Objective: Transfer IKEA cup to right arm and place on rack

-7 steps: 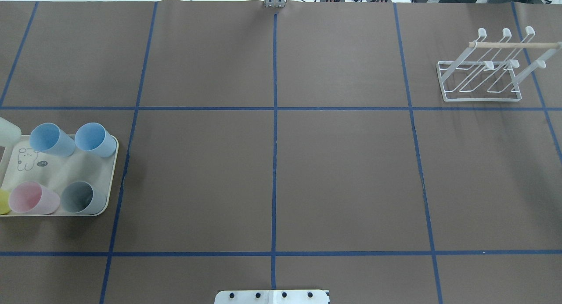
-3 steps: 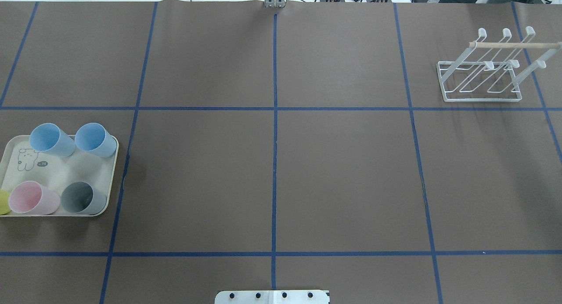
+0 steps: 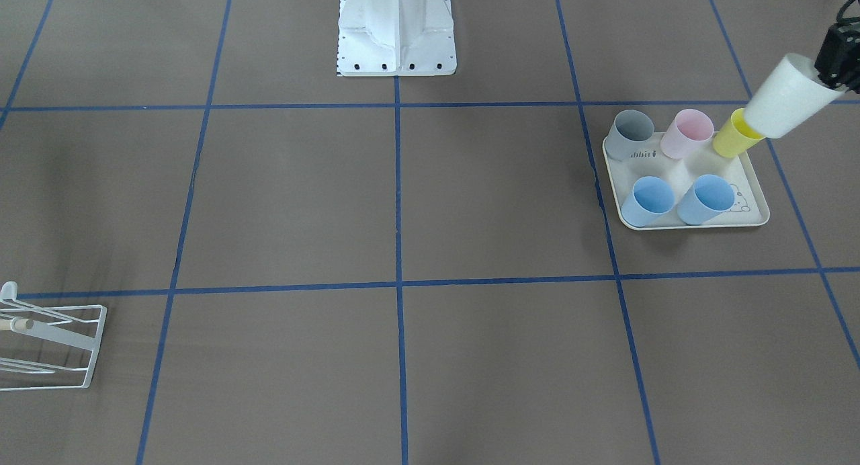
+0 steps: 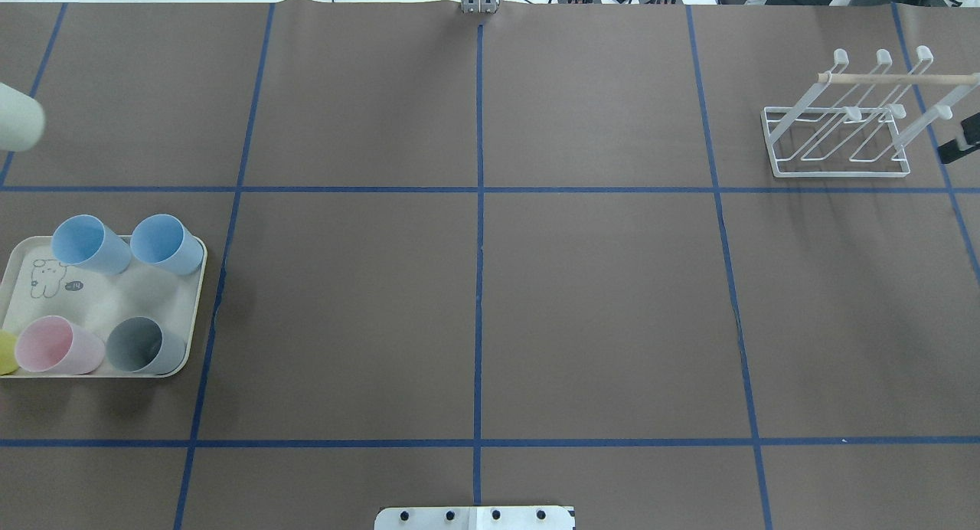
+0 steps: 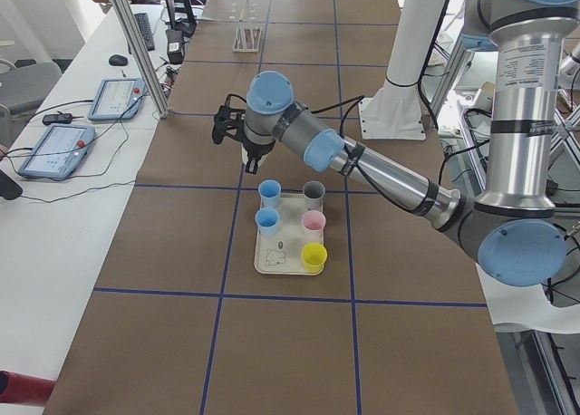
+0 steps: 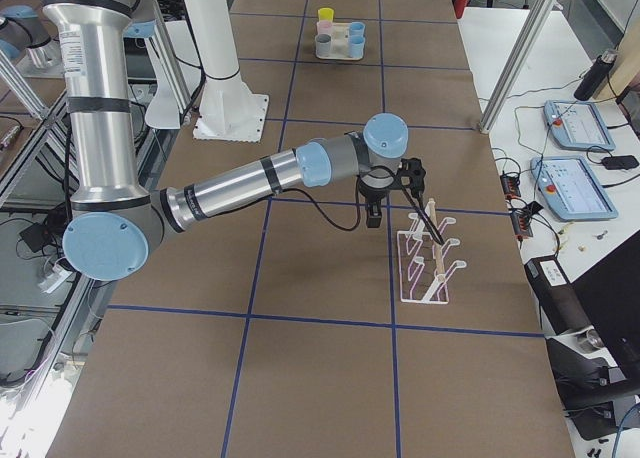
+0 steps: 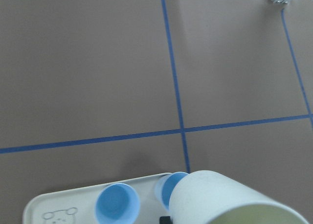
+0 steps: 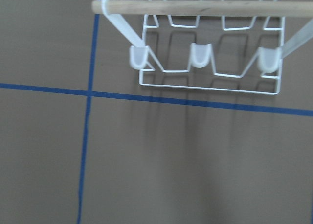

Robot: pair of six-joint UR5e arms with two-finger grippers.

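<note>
White cup [image 3: 783, 102] aloft near tray [image 3: 699, 224], axis slanted, base down, rim up within clenched left gripper [image 3: 833, 74], arm [image 5: 381, 166] outstretched; right gripper [image 6: 373, 218] hanging near rack [image 6: 425, 268], grip state not discernible.

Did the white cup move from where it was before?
Yes. The white cup was beside the tray; now it is past the blue tape line, farther up the overhead view.
</note>
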